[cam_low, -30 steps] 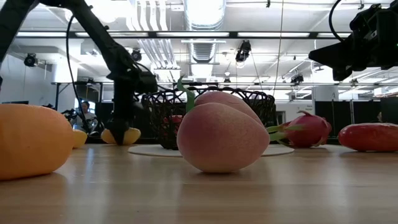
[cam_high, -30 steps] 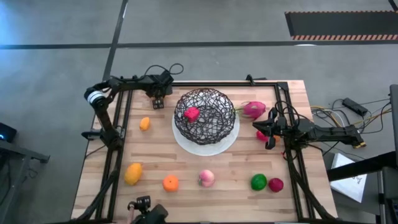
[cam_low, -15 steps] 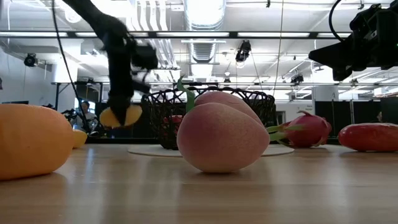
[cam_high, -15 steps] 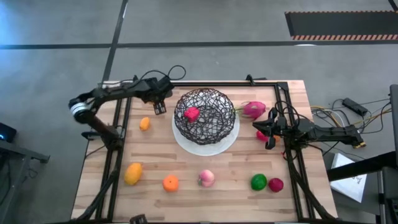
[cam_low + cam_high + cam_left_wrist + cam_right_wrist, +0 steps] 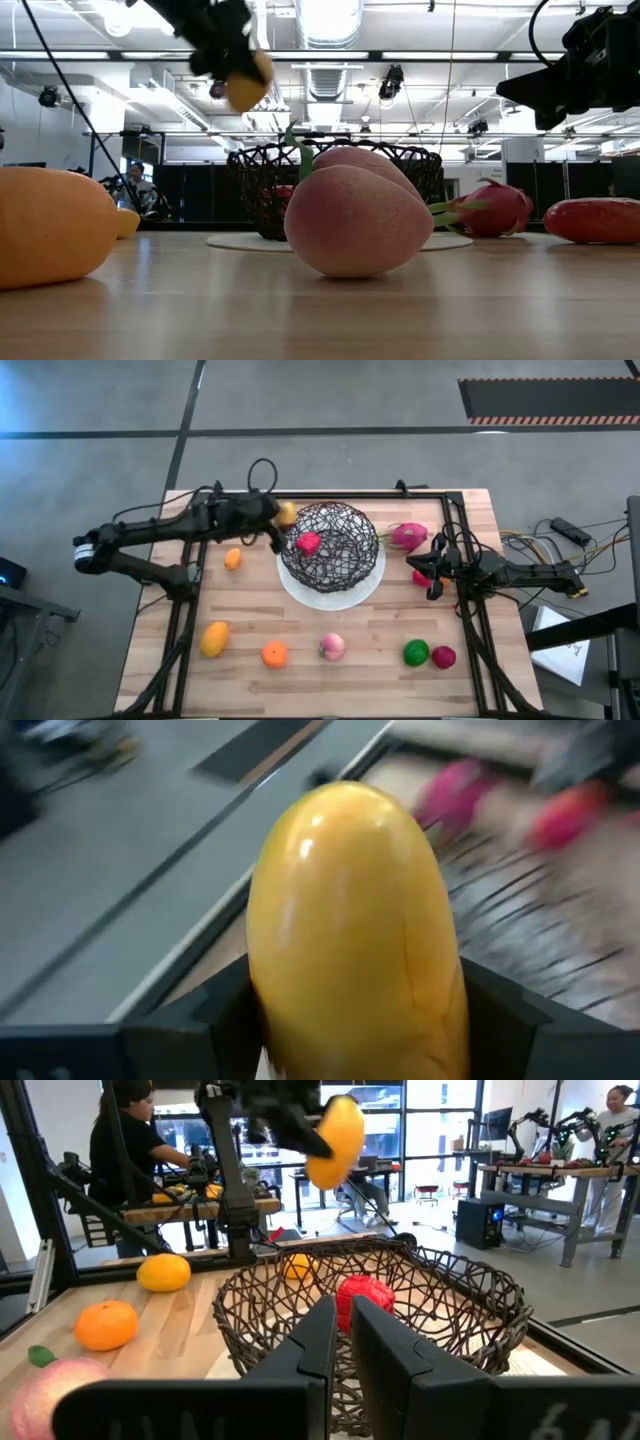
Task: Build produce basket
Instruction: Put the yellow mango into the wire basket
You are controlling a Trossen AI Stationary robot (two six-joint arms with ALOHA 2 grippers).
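While clamped in left hand (image 5: 278,520), yellow fruit (image 5: 287,513) above basket (image 5: 331,545) rim

The black wire basket (image 5: 375,1315) holds a red fruit (image 5: 363,1298). Above its far rim, the left pincer (image 5: 300,1115) grips a yellow fruit (image 5: 336,1142). Beside the basket lie two orange fruits and a pink one (image 5: 40,1392).

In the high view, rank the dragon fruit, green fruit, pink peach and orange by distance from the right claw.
From the right claw:
1. Dragon fruit, just beyond the claw, beside the basket.
2. Green fruit, near edge on the right.
3. Pink peach, near edge, middle.
4. Orange, near edge, left of the peach.
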